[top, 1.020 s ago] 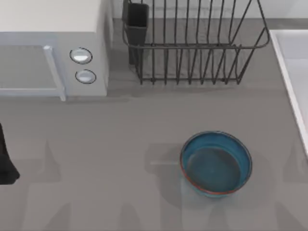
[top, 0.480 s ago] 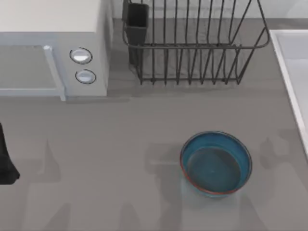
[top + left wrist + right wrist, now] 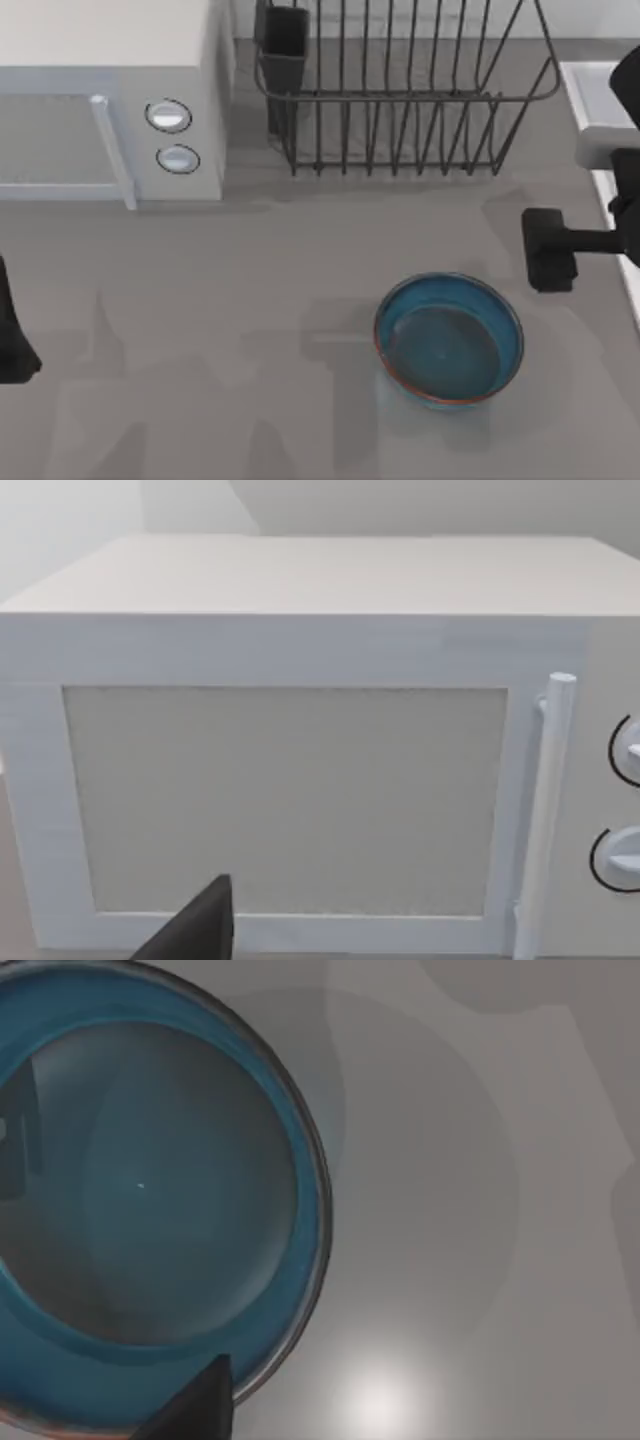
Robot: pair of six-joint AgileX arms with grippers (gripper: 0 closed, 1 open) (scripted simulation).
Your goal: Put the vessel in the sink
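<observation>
The right gripper hovers just right and far of the blue bowl, holding nothing; finger spread unclear. The left arm is parked far left.

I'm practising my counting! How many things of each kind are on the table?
Blue bowl: 1
White microwave: 1
Black wire dish rack: 1
Sink: 1
Total: 4
</observation>
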